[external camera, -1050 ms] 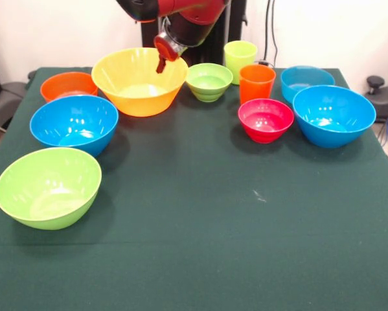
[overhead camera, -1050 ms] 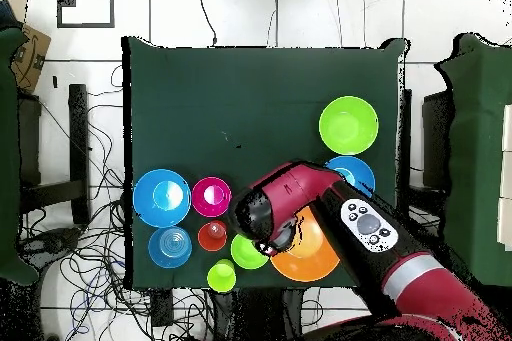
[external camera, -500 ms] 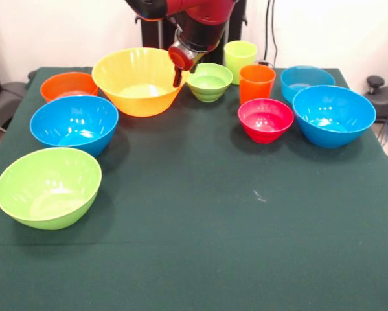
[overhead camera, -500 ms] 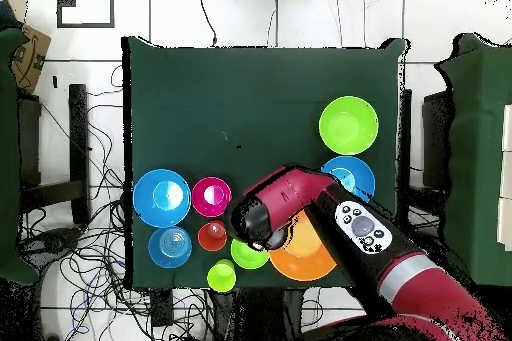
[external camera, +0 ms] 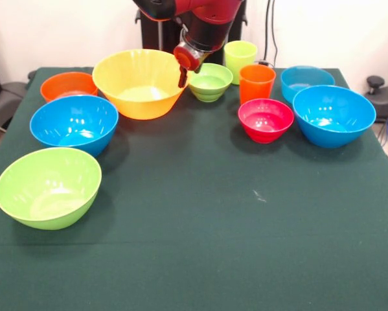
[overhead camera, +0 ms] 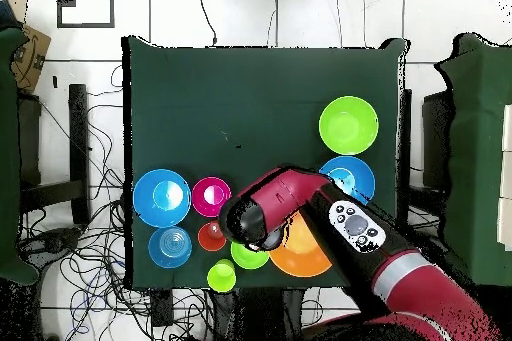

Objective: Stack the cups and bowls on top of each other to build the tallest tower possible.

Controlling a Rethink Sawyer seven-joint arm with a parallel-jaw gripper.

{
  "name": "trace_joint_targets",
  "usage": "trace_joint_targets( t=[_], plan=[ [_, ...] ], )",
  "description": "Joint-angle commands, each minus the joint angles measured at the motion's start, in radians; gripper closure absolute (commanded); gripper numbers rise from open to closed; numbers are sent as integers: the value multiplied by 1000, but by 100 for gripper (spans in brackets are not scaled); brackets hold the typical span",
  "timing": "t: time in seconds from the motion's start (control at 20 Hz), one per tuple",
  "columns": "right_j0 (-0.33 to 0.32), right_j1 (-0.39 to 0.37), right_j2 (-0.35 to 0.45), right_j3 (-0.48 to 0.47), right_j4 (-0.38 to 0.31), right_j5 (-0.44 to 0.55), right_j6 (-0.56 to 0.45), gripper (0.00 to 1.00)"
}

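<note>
Gripper (external camera: 182, 79) hangs between the yellow bowl (external camera: 139, 82) and the small green bowl (external camera: 209, 81), just over the gap where their rims nearly meet. Only a dark tip shows below the red wrist; the jaws are released. Nothing visibly held.

No tower yet: every piece sits alone on the tabletop (external camera: 200, 214).

My read of the step: going for the yellow bowl. To do it well:
- grab the rim on the side toward the open table, where there's more room
- lift straight up until clear of the small green bowl just right of it
- good order: yellow bowl as base, small pieces last

Count, placed from the yellow bowl:
- Bowls, 8:
  - yellow, 1
  - orange bowl (external camera: 68, 85), 1, just left
  - blue, 3: one (external camera: 74, 123) front-left, two well right ( (external camera: 333, 115), smaller (external camera: 306, 80) behind it)
  - lime bowl (external camera: 48, 186), 1, far front-left
  - small green, 1
  - red-pink bowl (external camera: 265, 119), 1, right and forward
- Cups, 2: orange, plus yellow-green cup (external camera: 240, 58) behind the small green bowl.
</note>
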Motion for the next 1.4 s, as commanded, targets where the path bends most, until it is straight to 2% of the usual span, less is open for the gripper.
trace_joint_targets(
  t=[0.05, 0.25, 0.95, 1.4],
  plan=[
    [44, 13, -4, 19, -22, -85, -23, 0],
    [55, 29, -13, 5, -37, -95, -15, 0],
    [77, -56, -8, 51, 2, -71, 4, 0],
    [84, -59, -24, 45, -9, -70, 7, 0]
  ],
)
